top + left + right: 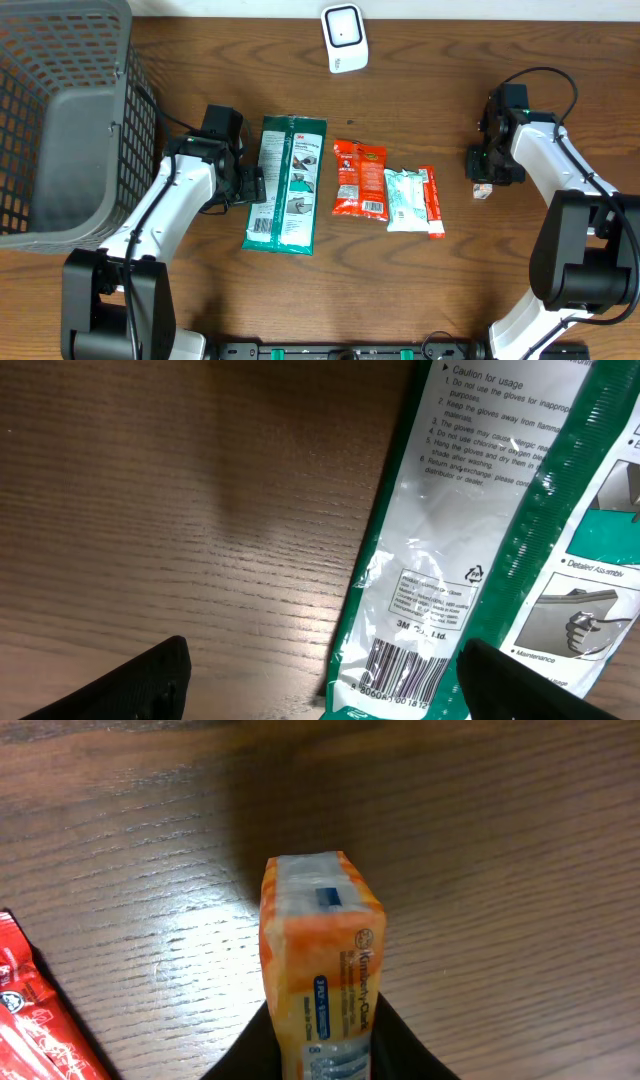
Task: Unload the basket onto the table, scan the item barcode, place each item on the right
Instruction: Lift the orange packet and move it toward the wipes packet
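Observation:
A small orange tissue pack (322, 955) stands on end on the wooden table, and my right gripper (325, 1045) is closing on its lower part. Seen from overhead, that pack (482, 190) sits at the right gripper (488, 170), on the table's right side. The white scanner (344, 38) stands at the back centre. My left gripper (325, 680) is open, low over the near corner of a green 3M glove packet (480, 560). The packet's barcode (405, 670) faces up between the fingers (130, 685). From overhead, the left gripper (252, 187) is at the packet's left edge (287, 185).
A grey mesh basket (60, 120) fills the left side of the table. A red snack packet (359, 180) and a white-and-red packet (412, 200) lie flat in the middle, and the red packet's edge (30, 1020) shows left of the right gripper.

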Controlling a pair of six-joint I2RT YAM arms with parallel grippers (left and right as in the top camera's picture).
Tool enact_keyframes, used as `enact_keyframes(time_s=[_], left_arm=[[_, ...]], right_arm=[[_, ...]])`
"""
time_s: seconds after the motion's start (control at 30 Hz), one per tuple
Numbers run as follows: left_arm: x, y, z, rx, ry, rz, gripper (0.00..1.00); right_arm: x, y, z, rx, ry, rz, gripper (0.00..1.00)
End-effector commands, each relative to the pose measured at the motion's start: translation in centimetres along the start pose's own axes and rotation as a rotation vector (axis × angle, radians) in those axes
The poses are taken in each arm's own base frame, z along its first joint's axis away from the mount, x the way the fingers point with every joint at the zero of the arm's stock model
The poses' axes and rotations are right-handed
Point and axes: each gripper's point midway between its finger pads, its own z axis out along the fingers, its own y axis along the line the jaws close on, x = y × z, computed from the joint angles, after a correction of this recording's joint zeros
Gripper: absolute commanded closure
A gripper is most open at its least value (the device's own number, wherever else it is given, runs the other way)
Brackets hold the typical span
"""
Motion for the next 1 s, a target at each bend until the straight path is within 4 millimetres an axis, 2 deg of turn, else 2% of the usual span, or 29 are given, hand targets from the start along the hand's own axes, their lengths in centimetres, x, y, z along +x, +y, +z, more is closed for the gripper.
enact_keyframes(time_s=[0.0,0.13,0.33,0.6,0.77,0.9,0.97], left_arm=[[-0.1,0.1,-0.1,-0.007,-0.005,-0.003,0.14],[-0.1,0.1,-0.1,-0.008,-0.005,-0.003,0.14],[-0.1,0.1,-0.1,-0.007,-0.005,-0.003,0.14],[-0.1,0.1,-0.1,-0.008,-0.005,-0.003,0.14],[-0.1,0.1,-0.1,-0.007,-0.005,-0.003,0.14],[-0.1,0.1,-0.1,-0.008,-0.005,-0.003,0.14],[-0.1,0.1,-0.1,-0.008,-0.005,-0.003,0.14]], right_arm=[[0.4,0.3,-0.1,-0.002,0.01,0.003,0.83],[0.0,1.8,-1.3,-0.067,-0.017,0.009,0.85],[0.0,6.2,-2.5,-0.193,-0.043,-0.061,0.85],[1.0,11.9,-3.4,-0.224,-0.065,-0.151,0.85],[1.3,13.0,-4.0,-0.164,-0.086,-0.211,0.86],[1.7,14.9,-4.7,-0.199,-0.088,-0.21,0.85],[2.0,15.2,-4.7,-0.194,-0.084,-0.202,0.85]])
